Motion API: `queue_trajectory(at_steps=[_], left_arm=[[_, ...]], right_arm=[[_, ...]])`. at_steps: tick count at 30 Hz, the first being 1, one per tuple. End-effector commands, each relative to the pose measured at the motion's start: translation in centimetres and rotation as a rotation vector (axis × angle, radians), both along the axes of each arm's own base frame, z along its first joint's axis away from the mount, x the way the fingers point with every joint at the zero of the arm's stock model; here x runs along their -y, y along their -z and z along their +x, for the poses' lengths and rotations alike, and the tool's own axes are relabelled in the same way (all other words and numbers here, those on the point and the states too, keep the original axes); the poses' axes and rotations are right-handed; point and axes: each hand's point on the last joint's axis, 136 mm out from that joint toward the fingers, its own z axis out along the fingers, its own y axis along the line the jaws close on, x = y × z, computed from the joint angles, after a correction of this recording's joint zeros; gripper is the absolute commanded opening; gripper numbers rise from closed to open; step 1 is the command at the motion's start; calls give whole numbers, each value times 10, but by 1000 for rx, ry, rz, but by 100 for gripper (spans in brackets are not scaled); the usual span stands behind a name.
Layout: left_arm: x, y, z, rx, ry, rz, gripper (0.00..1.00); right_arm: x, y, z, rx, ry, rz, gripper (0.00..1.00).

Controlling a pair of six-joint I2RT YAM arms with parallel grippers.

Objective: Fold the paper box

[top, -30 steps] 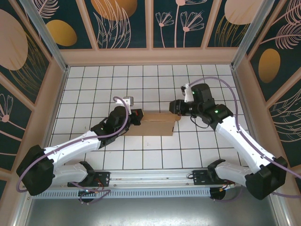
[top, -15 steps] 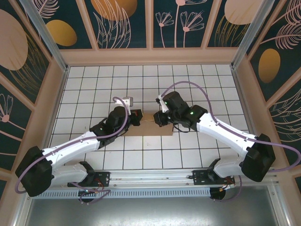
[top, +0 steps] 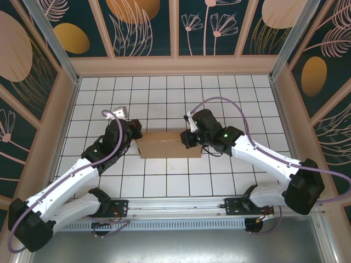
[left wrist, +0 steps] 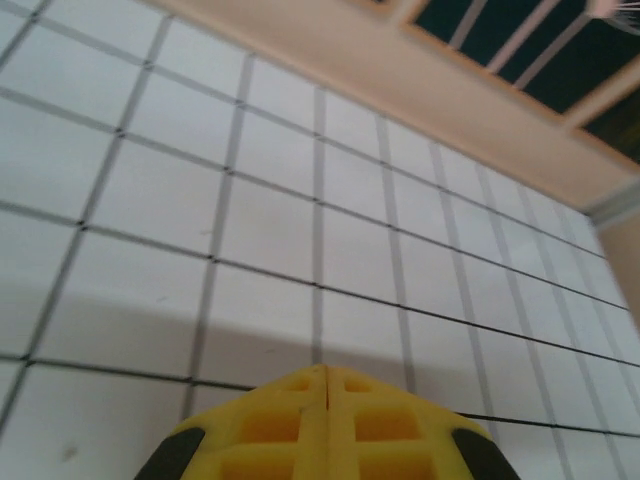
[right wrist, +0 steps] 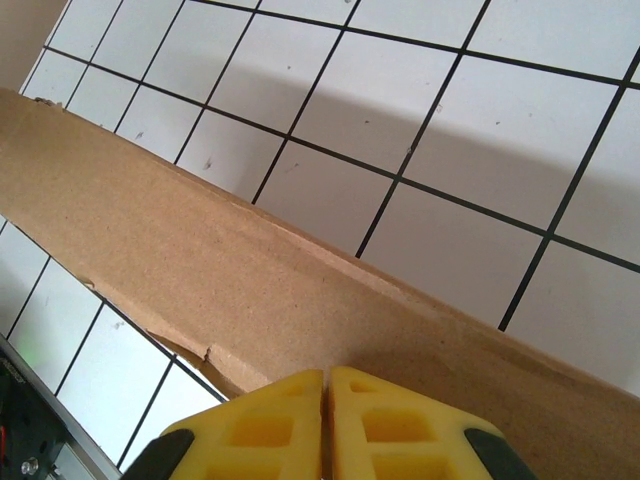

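One paper box [top: 164, 146], two robot arms [top: 71, 178] [top: 263, 156], one tiled table [top: 219, 98]

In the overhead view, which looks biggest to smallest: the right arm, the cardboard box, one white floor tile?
1. right arm
2. paper box
3. floor tile
The arm sits nearer the camera, which may inflate it.

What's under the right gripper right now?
The paper box, brown cardboard standing on the white tiled table. The right gripper is shut just over it. Whether the fingertips touch the cardboard is hidden, and so are the tiles beneath it.
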Motion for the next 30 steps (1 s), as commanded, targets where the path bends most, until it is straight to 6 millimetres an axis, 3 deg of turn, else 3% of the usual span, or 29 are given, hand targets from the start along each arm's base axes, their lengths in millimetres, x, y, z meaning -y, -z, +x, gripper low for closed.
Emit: queue_trajectory(at_steps=[1,11,22,30], left_arm=[[-22,43,-11,-128,-67,-10,0],[-28,72,-13,-164,-130,-129,0],[-6,63,-25,-51,-36,-449,0],[10,65,-24,-79,32,-482,0]], right_arm=[[11,21,-12,-56,11,-57,10],[8,23,-18,-67,-4,-47,10],[0,24,-22,-85,-25,-12,10],[-2,21,-20,-78,-23,-2,10]])
